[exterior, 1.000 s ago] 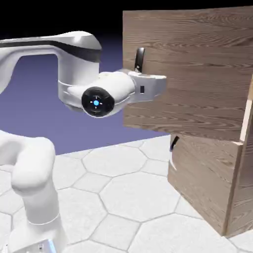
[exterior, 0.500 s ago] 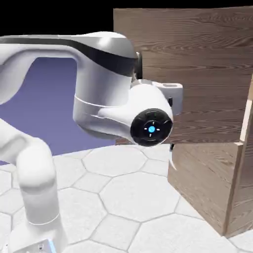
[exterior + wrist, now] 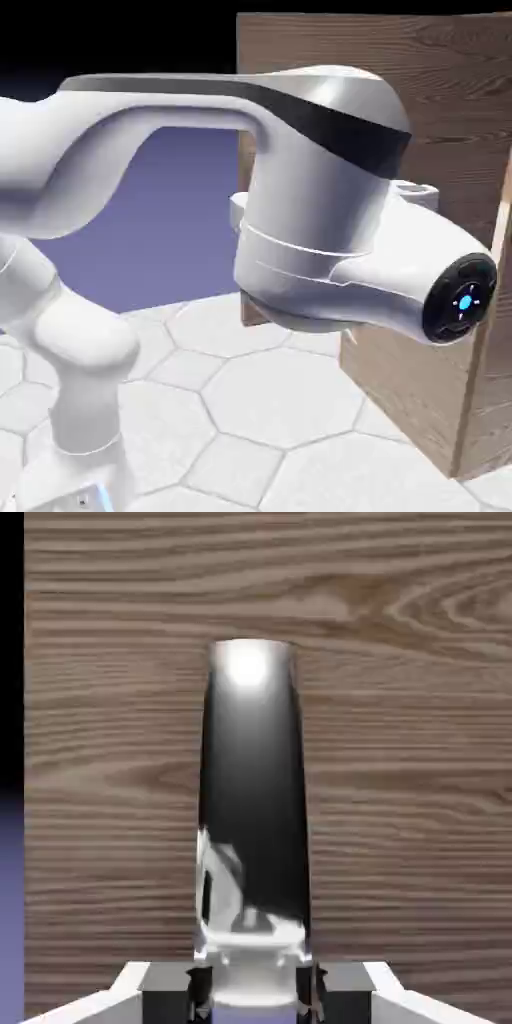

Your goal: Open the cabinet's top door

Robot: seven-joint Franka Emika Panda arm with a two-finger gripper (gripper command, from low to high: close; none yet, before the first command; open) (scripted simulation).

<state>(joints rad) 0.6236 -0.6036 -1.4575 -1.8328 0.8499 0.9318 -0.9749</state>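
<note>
Cabinet (image 3: 430, 370) stood on the counter (image 3: 260, 400) toward its right-hand edge as the exterior view showed it, brown wood grain, reaching up to just below the top of that view. We noted the top door (image 3: 300, 45) swung out from the cabinet body, its face turned toward the camera and its free edge out over the counter; the lower panel (image 3: 415, 385) sat flush and shut beneath it. The white arm (image 3: 320, 230) crossed in front of the door and covered most of it, so in the exterior view we could see only small parts of the hand and could not see the handle at all.

From the hand view: wood grain of the door (image 3: 400, 762) filled nearly the whole picture, with a thin strip of dark and violet backdrop down one edge. The handle (image 3: 252, 812), a dark glossy bar with a bright highlight at its far end, ran straight away from the hand (image 3: 255, 990). Both grey fingertips (image 3: 196, 990) were clenched against the near end of the handle, one on each side, so the hand was grasping it.
</note>
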